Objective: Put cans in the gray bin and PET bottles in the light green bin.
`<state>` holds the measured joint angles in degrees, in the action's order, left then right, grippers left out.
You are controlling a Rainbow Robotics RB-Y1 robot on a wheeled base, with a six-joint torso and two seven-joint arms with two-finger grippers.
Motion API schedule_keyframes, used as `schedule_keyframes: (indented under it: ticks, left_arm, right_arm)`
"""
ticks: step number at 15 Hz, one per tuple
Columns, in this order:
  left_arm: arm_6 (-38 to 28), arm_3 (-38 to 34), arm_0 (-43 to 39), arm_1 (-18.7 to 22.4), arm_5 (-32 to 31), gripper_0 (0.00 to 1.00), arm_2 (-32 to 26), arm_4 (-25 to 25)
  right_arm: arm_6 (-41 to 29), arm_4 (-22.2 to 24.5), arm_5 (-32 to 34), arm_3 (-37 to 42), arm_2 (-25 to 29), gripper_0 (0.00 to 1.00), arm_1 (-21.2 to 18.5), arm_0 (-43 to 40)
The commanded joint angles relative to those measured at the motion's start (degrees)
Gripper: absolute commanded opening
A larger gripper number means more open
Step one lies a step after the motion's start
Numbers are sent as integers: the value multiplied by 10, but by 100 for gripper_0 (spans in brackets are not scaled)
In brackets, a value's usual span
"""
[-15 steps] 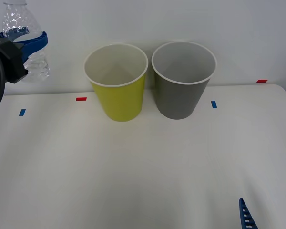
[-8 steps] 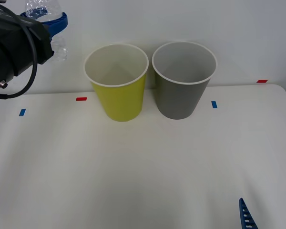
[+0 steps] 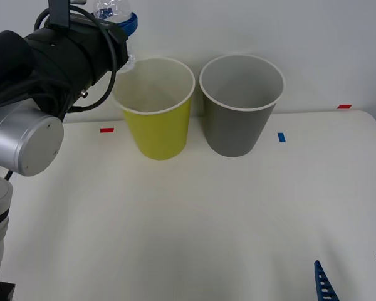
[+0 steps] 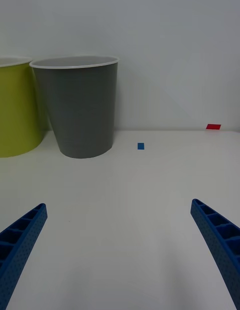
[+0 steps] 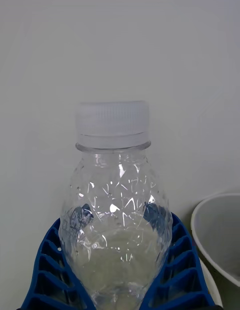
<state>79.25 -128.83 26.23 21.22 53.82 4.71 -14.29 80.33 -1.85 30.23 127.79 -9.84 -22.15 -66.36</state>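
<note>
Bottle top cut by frame edge, lower body hidden behind left arm; right gripper mostly cut off.

Our left arm wears black housing with looped black cables, a silver round joint cap, and blue ribbed fingers.

The right gripper is hovering low over the white table with its blue ribbed fingers spread wide, facing the gray bin standing just beside the light green bin, past small blue and red tape marks.
</note>
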Motion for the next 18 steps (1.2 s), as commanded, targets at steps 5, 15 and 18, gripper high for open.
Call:
schedule_keyframes:
  ticks: [5,15,18]
  left_arm:
    - [-1,103,14,-34,-119,0,45,55]
    - [-7,230,45,-65,-246,0,67,68]
    - [-8,248,45,-70,-267,0,67,68]
  right_arm:
    - [0,0,0,0,0,100,0,0]
    - [0,0,0,0,0,100,0,0]
    - [0,0,0,0,0,100,0,0]
